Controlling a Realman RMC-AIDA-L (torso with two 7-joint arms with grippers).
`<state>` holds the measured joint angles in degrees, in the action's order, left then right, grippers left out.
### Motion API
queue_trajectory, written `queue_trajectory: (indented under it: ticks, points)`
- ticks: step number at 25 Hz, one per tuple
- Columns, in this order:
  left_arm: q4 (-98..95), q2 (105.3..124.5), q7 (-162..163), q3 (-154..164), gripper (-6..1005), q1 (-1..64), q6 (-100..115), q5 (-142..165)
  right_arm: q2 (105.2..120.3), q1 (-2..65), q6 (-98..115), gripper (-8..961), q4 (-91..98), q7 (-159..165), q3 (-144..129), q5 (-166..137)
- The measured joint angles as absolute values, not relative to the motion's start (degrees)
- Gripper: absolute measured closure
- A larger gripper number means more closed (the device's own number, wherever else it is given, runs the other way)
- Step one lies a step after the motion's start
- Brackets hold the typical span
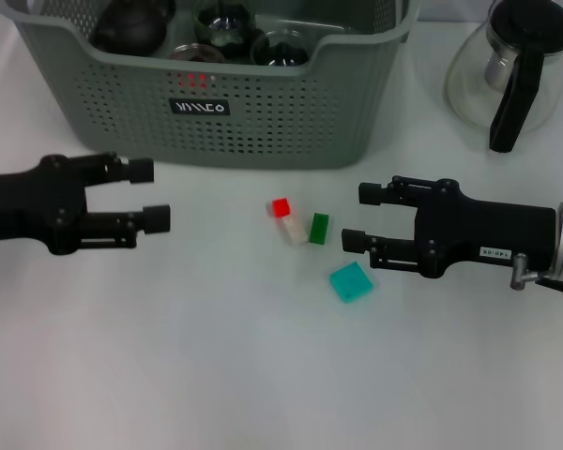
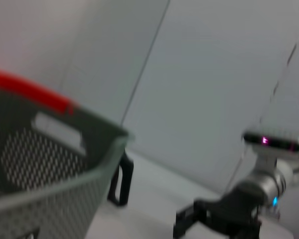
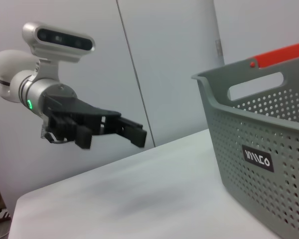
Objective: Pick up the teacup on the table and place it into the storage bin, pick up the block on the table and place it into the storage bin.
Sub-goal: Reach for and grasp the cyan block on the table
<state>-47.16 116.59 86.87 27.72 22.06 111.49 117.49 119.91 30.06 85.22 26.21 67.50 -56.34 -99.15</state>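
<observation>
You've got dark teaware already sitting in the storage bin (image 1: 263,122) at the far side, no teacup on the table, blocks (image 1: 305,239) untouched between left gripper (image 1: 150,195) and right gripper (image 1: 361,217), both spread and empty.

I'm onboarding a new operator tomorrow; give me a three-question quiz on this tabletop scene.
1. True or false: the left gripper is holding a block.
2. Which block lies nearest the right gripper? A red block B green block C teal block
3. Fill in: the glass carafe stands on the robot's ____ side of the storage bin.

Key: 1 false, both grippers are open and empty. 2 B. 3 right.
</observation>
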Motion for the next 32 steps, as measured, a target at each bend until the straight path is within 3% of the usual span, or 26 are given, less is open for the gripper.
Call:
queue_trajectory:
  ticks: [8,16,22,32]
  points:
    - [-46.9,116.81,86.4,28.0,171,22.1,109.8,121.1,119.35,30.0,85.9,207,28.2,72.1,-56.8,-102.6]
    - [-46.4,117.34,86.2,27.8,171,21.2,107.6,121.4,119.63,31.6,89.3,208,44.4,90.9,-56.9,-119.1]
    - [-45.8,117.72,86.2,27.6,171,21.1,106.3,121.5,120.04,37.5,92.4,208,55.0,103.1,-61.5,-129.9]
    - [-45.0,117.86,86.0,27.2,171,20.5,104.2,121.1,120.52,48.4,90.2,209,56.5,113.6,-79.7,-137.6]
